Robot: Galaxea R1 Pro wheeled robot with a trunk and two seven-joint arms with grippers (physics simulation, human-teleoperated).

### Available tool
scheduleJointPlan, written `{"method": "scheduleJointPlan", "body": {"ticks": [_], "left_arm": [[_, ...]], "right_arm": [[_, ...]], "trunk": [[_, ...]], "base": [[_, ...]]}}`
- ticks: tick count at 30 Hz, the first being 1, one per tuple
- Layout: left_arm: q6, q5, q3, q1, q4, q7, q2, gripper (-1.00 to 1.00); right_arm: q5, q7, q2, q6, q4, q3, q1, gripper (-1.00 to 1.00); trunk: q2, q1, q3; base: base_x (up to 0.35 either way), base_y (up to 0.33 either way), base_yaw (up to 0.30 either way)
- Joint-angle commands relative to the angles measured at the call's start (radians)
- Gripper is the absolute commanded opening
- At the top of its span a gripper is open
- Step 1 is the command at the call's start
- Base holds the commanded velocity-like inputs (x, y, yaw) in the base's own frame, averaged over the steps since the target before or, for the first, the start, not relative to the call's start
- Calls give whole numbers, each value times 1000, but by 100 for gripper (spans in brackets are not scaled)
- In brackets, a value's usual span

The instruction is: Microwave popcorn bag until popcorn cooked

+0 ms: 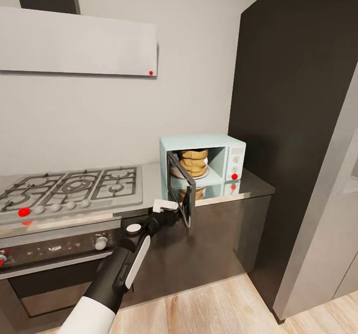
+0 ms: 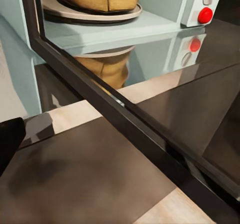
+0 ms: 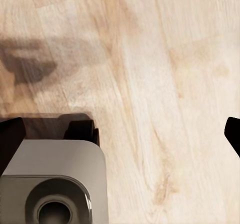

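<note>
Head view: popcorn bag (image 1: 194,162) already seated on the turntable inside the microwave (image 1: 219,144) on the grey surface (image 1: 248,184), left end effector (image 1: 171,206) against the half-open door (image 1: 181,194) at 7 o'clock, likely to swing it shut, finger spacing unclear; left wrist view: bag at 12 o'clock beyond the door's edge; right wrist view: right end effector (image 3: 120,129) idle over wood floor (image 3: 150,59), fingers apart.

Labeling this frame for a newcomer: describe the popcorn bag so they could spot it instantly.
Find the grey countertop right of the gas hob, where a mint-blue microwave stands with its dark glass door swung open. The popcorn bag sits inside on the round turntable plate. It is the one tan, crumpled, ring-folded sack among smooth, hard surfaces.
</note>
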Motion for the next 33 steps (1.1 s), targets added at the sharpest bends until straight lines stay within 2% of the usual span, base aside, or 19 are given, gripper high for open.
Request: {"method": "scheduleJointPlan", "body": {"ticks": [1, 6, 33], "left_arm": [[6, 11, 0, -1, -2, -1, 0, 100], [6, 12, -3, -1, -3, -1, 0, 100], [6, 0, 0, -1, 0, 1, 1, 100]], "right_arm": [[9, 2, 0, -3, 2, -8, -1, 100], [6, 1, 0, -4, 2, -10, -1, 100], [6, 1, -2, -3, 2, -11, -1, 100]], "trunk": [[-1, 0, -1], [-1, 0, -1], [-1, 0, -1]], "base": [[0, 0, 0], [0, 0, -80], [0, 0, -240]]}}
